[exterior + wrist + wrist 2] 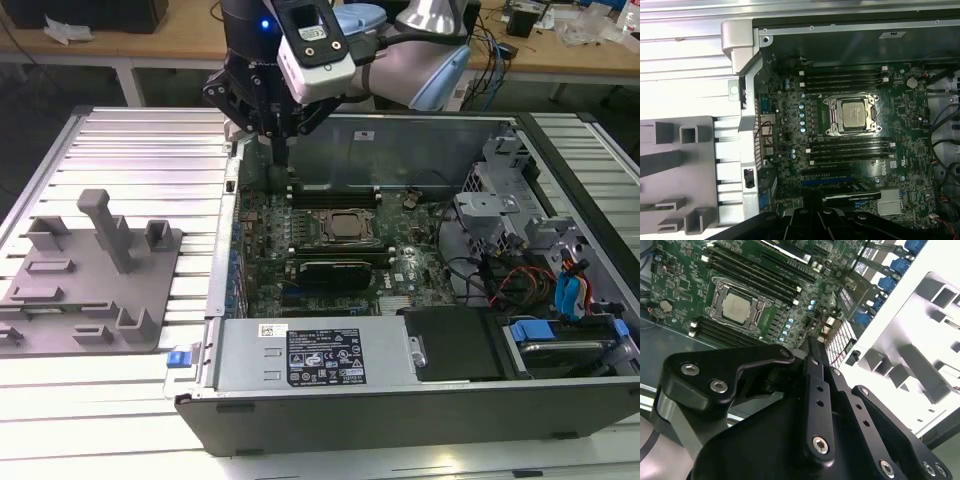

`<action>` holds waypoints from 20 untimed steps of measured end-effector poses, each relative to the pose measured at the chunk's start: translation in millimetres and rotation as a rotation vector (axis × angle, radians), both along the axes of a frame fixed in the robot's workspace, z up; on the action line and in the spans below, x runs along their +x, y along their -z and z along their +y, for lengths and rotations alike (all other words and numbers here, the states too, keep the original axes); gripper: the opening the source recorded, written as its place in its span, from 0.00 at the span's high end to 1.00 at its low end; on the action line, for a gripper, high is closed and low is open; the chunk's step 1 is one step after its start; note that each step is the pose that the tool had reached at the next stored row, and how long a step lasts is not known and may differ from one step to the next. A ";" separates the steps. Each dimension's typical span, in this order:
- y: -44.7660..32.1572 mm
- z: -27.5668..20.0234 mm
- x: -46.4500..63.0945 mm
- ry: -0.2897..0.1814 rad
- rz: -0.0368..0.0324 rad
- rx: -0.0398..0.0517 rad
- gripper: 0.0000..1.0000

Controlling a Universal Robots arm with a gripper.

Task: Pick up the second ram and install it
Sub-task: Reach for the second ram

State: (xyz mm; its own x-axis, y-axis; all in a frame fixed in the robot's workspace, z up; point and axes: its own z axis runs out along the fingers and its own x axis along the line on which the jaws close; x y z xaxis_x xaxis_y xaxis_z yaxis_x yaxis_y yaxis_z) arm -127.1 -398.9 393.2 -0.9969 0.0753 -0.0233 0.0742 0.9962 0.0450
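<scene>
– Tool (281, 152) first: spread, pressed together, or pinching something?
– Pressed together, holding nothing. It hangs pointing down over the back corner of the motherboard (270, 235) on the exterior view's left, just inside the case wall. In the second wrist view its tip sits over the board's edge.
– OK, big to small. Worktop?
– Ribbed metal worktop (130, 150). It carries the open computer case (400, 405). On the exterior view's left of that is the grey fixture (90, 300) with its upright post (103, 225). Fixture and case are near each other, not touching.
– Inside the case?
– Green motherboard lying flat, processor socket (852, 115) mid-board, dark memory slots (845, 80) in rows on both sides of the socket. In the exterior view the tool is nearest the left end of the back rows.
– Second ram, where?
– Not in the tool. Cannot tell whether it is in a slot.
</scene>
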 end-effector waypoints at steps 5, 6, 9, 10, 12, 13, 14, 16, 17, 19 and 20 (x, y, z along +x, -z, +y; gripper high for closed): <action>0.1 0.0 -8.6 0.000 -0.0006 0.0004 0.92; 0.1 0.1 -9.0 0.000 -0.0005 0.0006 0.92; 0.1 0.0 -14.6 0.000 -0.0006 0.0008 0.92; 0.2 0.0 -16.3 0.000 -0.0006 0.0008 0.92; 0.2 0.0 -19.6 0.000 -0.0006 0.0008 0.92; 0.2 0.0 -21.3 0.000 -0.0006 0.0008 0.92; 0.2 0.0 -24.1 0.000 -0.0006 0.0007 0.92; 0.2 0.0 -33.3 0.000 -0.0006 0.0009 0.92; 0.2 0.0 -38.3 0.000 -0.0006 0.0009 0.92; 0.2 0.0 -42.9 0.000 -0.0005 0.0009 0.92; 0.2 0.0 -44.3 0.000 -0.0006 0.0009 0.92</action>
